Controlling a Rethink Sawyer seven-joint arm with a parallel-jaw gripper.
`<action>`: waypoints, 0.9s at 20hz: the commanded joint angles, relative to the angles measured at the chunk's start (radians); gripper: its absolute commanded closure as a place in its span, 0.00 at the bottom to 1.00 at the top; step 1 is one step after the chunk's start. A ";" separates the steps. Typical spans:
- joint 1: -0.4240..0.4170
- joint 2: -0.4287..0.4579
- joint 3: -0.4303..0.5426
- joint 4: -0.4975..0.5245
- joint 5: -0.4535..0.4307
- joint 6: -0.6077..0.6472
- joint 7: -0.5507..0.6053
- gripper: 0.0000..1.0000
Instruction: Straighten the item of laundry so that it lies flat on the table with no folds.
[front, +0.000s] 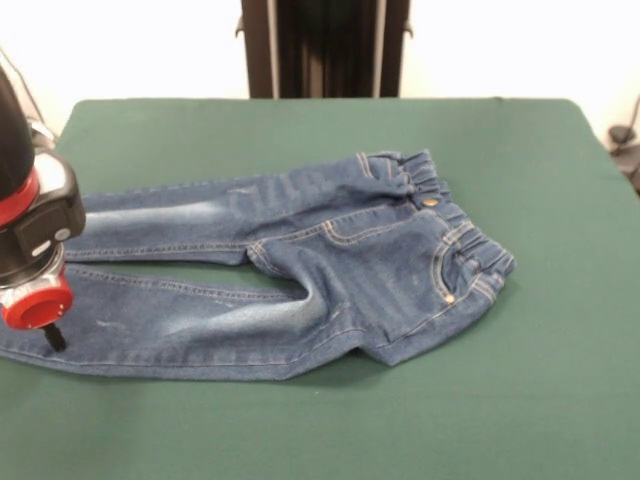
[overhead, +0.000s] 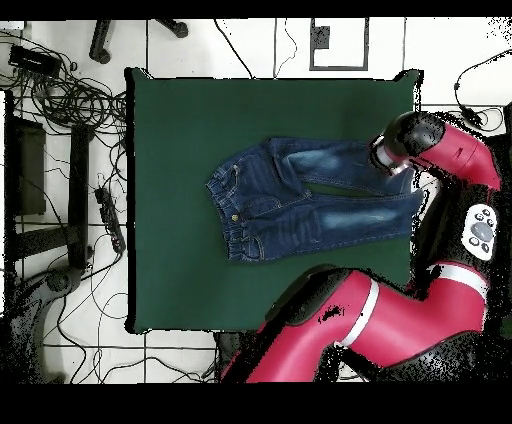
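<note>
The jeans (front: 300, 285) are lying mid-table (front: 560, 380), legs spread apart, seat still creased. The gripper (front: 52, 335) is hovering at the near leg's hem, probably to tug it taut; finger state cannot be told.

Blue jeans (overhead: 305, 198) lying spread on the green table (overhead: 170, 280), waistband pointing left, red arm (overhead: 440, 150) reaching over the leg ends

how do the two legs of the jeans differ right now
The near leg has the gripper down at its cuff end; the far leg lies free. The near leg runs out to the table's edge; the far leg does too. Both look fairly flat, with faded patches.
</note>
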 joint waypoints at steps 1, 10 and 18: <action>0.049 0.128 0.008 -0.021 -0.023 0.102 0.139 0.00; 0.033 0.146 0.043 -0.049 0.000 0.136 0.084 0.00; 0.042 0.164 0.022 -0.090 0.003 0.206 0.093 1.00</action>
